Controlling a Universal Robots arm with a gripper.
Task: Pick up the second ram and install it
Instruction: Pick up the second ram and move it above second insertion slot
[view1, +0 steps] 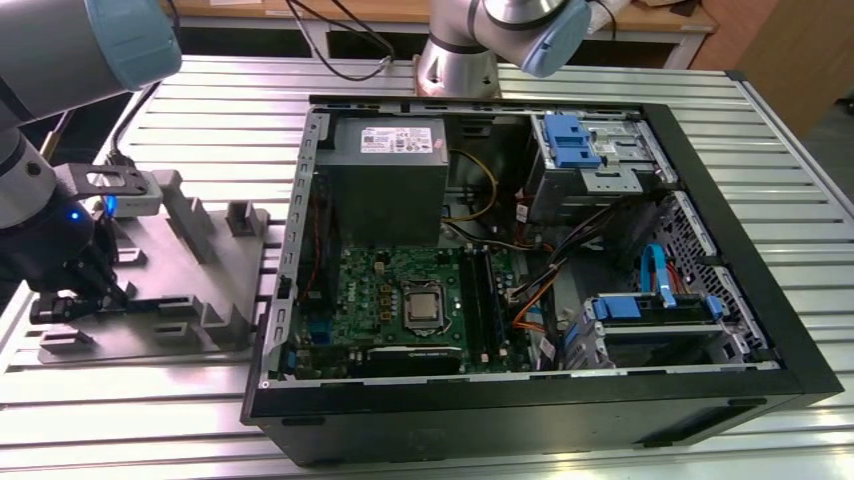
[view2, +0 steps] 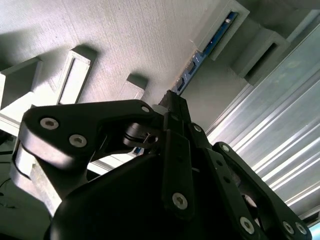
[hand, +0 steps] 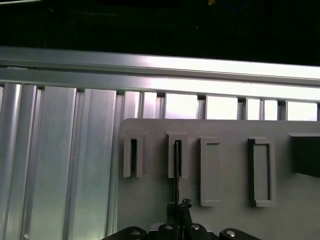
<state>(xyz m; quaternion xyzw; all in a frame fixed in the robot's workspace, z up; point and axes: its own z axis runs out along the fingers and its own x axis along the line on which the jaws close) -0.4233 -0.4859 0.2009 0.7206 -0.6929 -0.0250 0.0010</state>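
Gripper clamped on the second ram, stick not out of its holder yet

The gripper (view1: 70, 298) is at the exterior view's left, over the grey fixture plate (view1: 160, 272). Its fingers are pinched shut on one end of the second ram (view2: 207, 47), which stands on edge in a slotted block (hand: 171, 150) on that plate. I count four slotted blocks in a row in the first wrist view, and one holds the stick. The plate's edge on the exterior view's right lies just beside the open PC case (view1: 534, 405), with bare ribbed table (view1: 214, 90) past its far edge. The case holds one green motherboard (view1: 380, 290), one grey power supply (view1: 387, 175) and two blue drive caddies (view1: 577, 140). Cables crowd its half on the exterior view's right, and the room above the board is open.
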